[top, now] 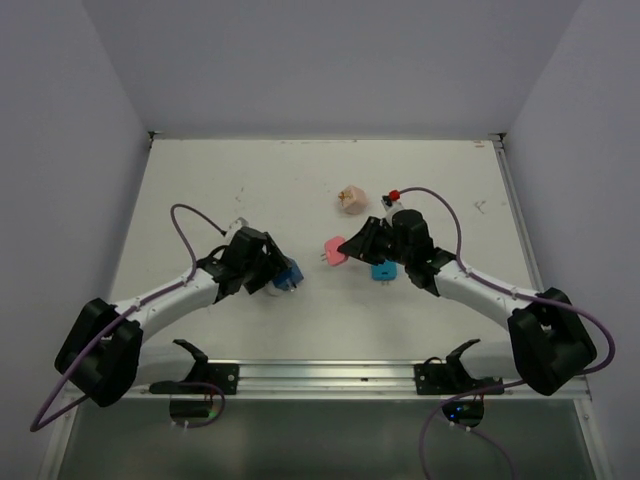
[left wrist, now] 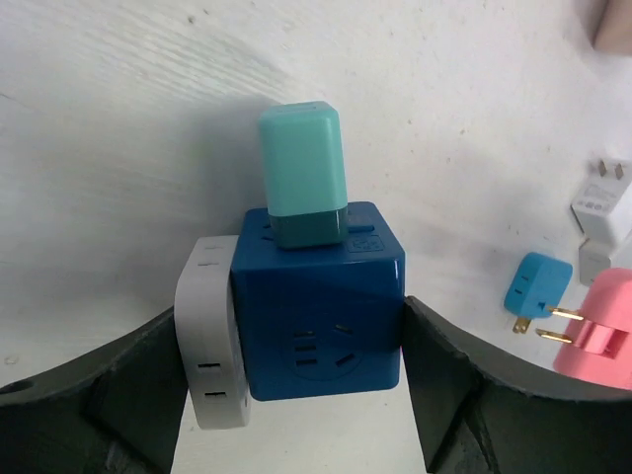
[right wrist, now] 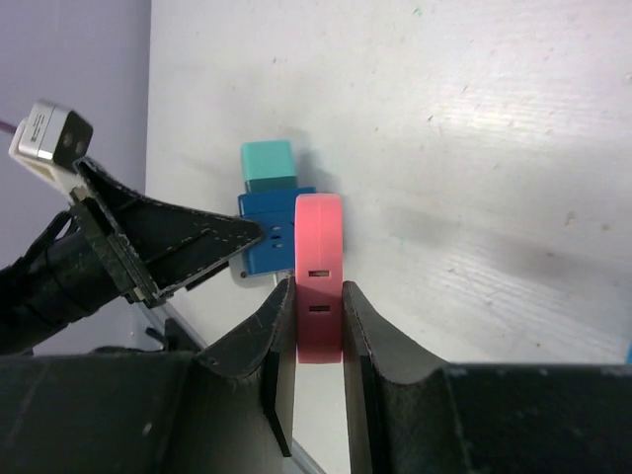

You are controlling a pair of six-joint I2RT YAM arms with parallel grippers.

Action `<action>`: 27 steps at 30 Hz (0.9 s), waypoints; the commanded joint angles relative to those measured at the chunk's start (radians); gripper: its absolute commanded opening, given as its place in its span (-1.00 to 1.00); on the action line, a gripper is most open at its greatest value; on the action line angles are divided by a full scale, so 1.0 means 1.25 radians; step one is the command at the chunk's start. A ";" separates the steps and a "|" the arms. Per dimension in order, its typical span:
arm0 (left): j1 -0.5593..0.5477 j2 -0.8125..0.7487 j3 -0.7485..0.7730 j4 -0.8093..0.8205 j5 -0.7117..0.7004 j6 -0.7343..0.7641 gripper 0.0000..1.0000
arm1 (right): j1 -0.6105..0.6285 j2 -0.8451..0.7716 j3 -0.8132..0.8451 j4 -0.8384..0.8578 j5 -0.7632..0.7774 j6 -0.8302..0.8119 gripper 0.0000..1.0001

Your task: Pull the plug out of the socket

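A blue cube socket [left wrist: 321, 301] sits between my left gripper's [left wrist: 296, 365] fingers, which are shut on it. A teal plug [left wrist: 302, 173] sticks out of its far face and a white plug [left wrist: 209, 331] sits on its left face, against the left finger. In the top view the socket [top: 288, 277] is at the left gripper's [top: 272, 272] tip. My right gripper [right wrist: 318, 326] is shut on a pink plug [right wrist: 318, 267], held clear of the socket [right wrist: 267, 232]. Its bare prongs show in the left wrist view [left wrist: 602, 326]. In the top view the pink plug [top: 334, 251] is at the right gripper's [top: 350, 247] tip.
A light blue plug [top: 383, 270] lies on the table under the right arm and shows in the left wrist view [left wrist: 538, 286]. A loose white plug [left wrist: 602, 207] lies beyond it. A beige cube [top: 351, 199] stands further back, mid-table.
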 commanded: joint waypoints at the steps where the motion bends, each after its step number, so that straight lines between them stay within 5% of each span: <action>1: 0.012 0.016 -0.001 -0.166 -0.173 0.049 0.05 | -0.019 -0.030 0.002 0.014 0.032 -0.023 -1.00; 15: 0.014 0.023 0.061 -0.137 -0.128 0.131 0.12 | -0.098 0.023 -0.016 0.026 0.073 -0.042 -1.00; 24: 0.012 0.114 0.208 -0.169 -0.068 0.351 0.22 | -0.145 0.182 0.015 0.094 0.023 -0.020 -0.97; 27: 0.012 0.146 0.246 -0.166 -0.026 0.441 0.25 | -0.155 0.206 0.015 0.103 0.001 -0.010 -0.78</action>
